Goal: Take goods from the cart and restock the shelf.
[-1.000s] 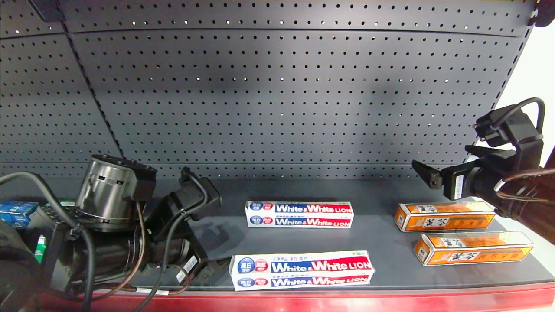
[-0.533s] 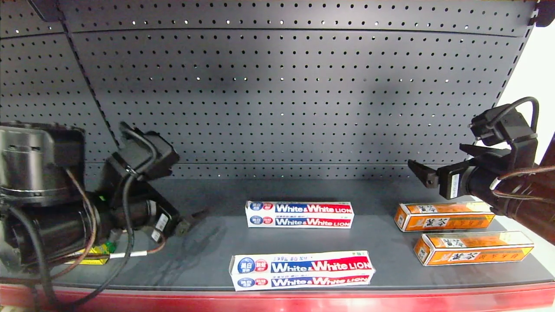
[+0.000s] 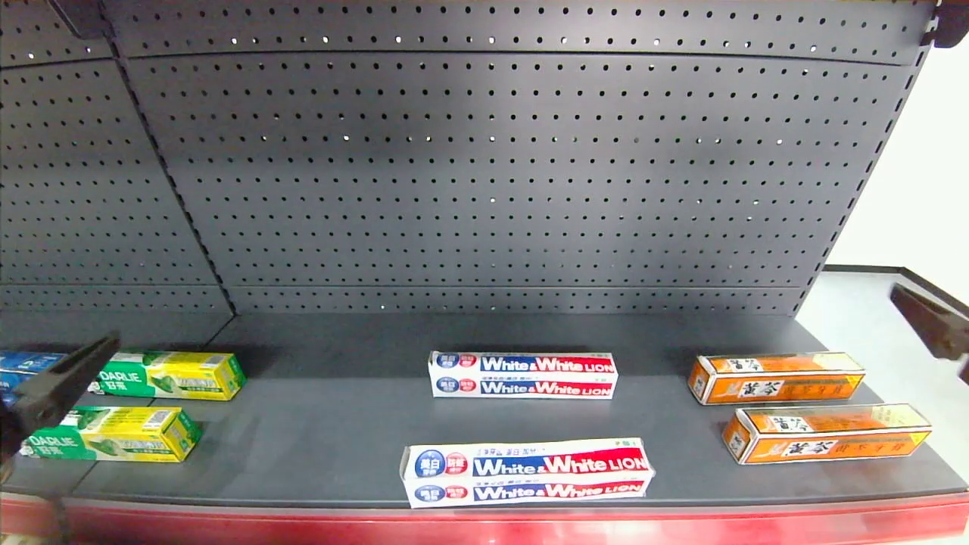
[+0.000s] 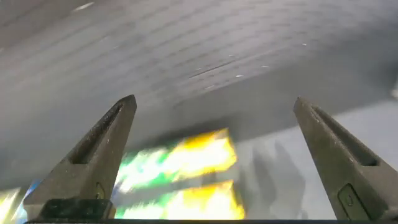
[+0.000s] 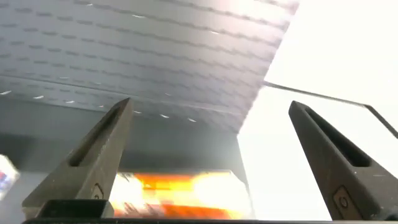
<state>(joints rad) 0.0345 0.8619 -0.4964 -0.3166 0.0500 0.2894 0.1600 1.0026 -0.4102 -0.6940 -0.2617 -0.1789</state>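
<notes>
Two white toothpaste boxes lie on the dark shelf (image 3: 341,393), one mid-shelf (image 3: 522,375) and one near the front edge (image 3: 526,471). Two orange boxes (image 3: 776,377) (image 3: 825,432) lie at the right, and two green-and-yellow boxes (image 3: 170,375) (image 3: 113,434) at the left. My left gripper (image 4: 212,102) is open and empty, off the shelf's left front, facing the green-and-yellow boxes (image 4: 180,155); one of its fingers (image 3: 68,376) juts in at the head view's left edge. My right gripper (image 5: 210,104) is open and empty, facing an orange box (image 5: 180,190); one of its fingers (image 3: 931,322) shows at the right edge.
A blue box (image 3: 15,363) lies at the far left of the shelf. A perforated back panel (image 3: 484,182) closes the shelf behind. A red lip (image 3: 484,522) runs along the front edge. Bare shelf lies between the box groups.
Both arms have drawn back out of the shelf to the view's edges. The left arm's retreat uncovered the green-and-yellow boxes. The boxes have not moved.
</notes>
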